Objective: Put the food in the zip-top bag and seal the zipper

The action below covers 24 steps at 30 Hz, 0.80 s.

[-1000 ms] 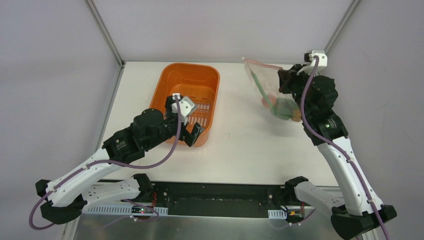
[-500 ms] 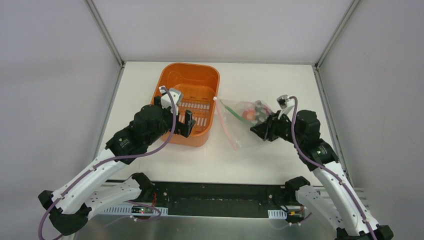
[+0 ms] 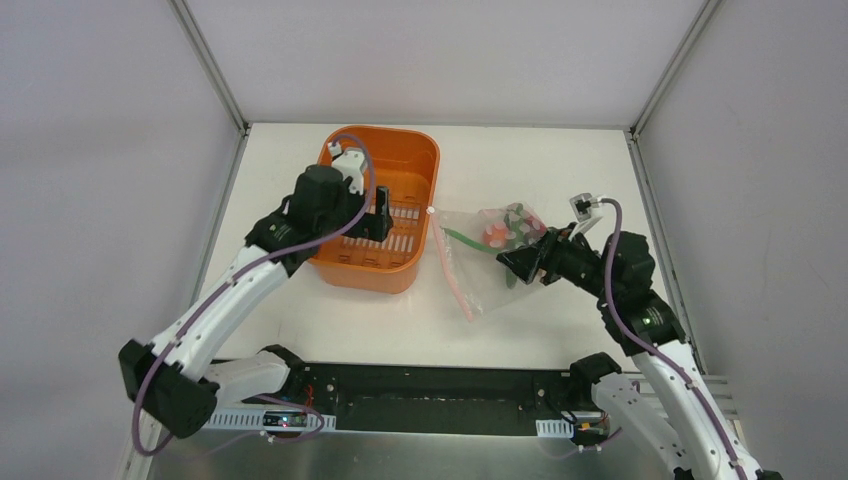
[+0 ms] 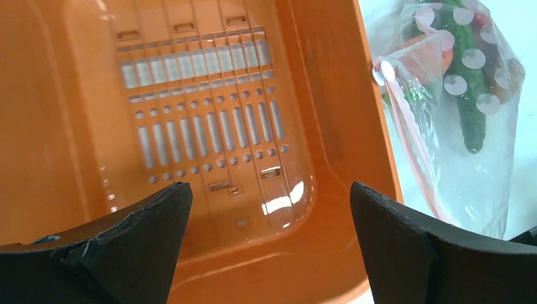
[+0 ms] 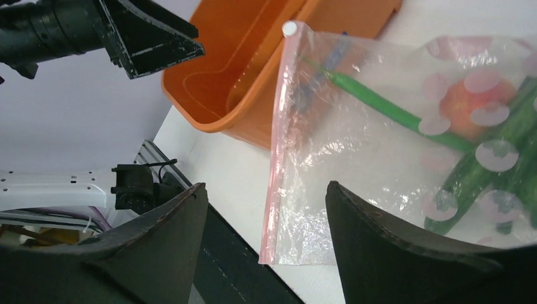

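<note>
Zip-top bag (image 3: 478,275) is lying flat on desk (image 3: 560,170), just right of orange tub (image 3: 385,275). Food (image 3: 500,232) is sitting inside, bunched at the end away from the mouth. Zipper (image 5: 277,145) is running along the bag edge nearest the tub, its far end right at the tub's rim (can't tell if touching); also can't tell whether strip is pressed closed. R jaws are standing spread, gripping nothing, well above the bag's food end and pointing toward the mouth. L jaws are hanging spread wide over the tub, nothing btwn them either. Am judging step in hand = sealing. To do it well, one arm should be pinning the bag nr one zipper end while the other is pinching the strip squarely and sliding along its whole length w/ steady pressure. One green chili (image 5: 380,107) is reaching toward the mouth and prob. needs pushing back first, else risk of fouling the seal. Crinkly film is likely slippery, so go slow.
</note>
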Tool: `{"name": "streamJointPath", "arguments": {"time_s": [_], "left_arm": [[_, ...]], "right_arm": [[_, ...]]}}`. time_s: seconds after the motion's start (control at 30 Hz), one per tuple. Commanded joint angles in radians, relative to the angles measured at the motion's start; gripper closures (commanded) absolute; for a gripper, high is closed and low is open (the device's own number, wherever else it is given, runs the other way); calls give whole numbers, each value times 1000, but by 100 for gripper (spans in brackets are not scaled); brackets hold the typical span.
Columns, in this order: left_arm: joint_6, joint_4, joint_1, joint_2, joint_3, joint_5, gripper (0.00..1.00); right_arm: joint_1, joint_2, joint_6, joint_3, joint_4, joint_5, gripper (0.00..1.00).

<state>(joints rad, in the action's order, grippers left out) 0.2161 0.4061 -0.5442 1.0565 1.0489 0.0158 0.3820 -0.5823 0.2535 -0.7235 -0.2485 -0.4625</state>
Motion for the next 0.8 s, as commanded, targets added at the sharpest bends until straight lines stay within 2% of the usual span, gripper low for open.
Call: {"name": "streamJointPath", "arguments": {"time_s": [0.0,0.17,0.3,0.37,0.57,0.77], "left_arm": [[59,12,31,147,79,-203,1],[154,-150,31,182,-44,-228,1],[160,-130,32,180,-106,-122,1],[164,-136,35,148,-149,-77,1],[135,-81,80,65,-227,18,1],[122,-49,182,20,-275,29,1]], "right_arm": [[1,-39,108,30,22,-17,29],[1,-76,123,90,49,-62,28],[1,-216,193,150,202,-137,28],[6,-303,207,129,215,-143,28],[66,-468,80,84,26,-19,27],[139,-480,55,97,-159,123,25]]}}
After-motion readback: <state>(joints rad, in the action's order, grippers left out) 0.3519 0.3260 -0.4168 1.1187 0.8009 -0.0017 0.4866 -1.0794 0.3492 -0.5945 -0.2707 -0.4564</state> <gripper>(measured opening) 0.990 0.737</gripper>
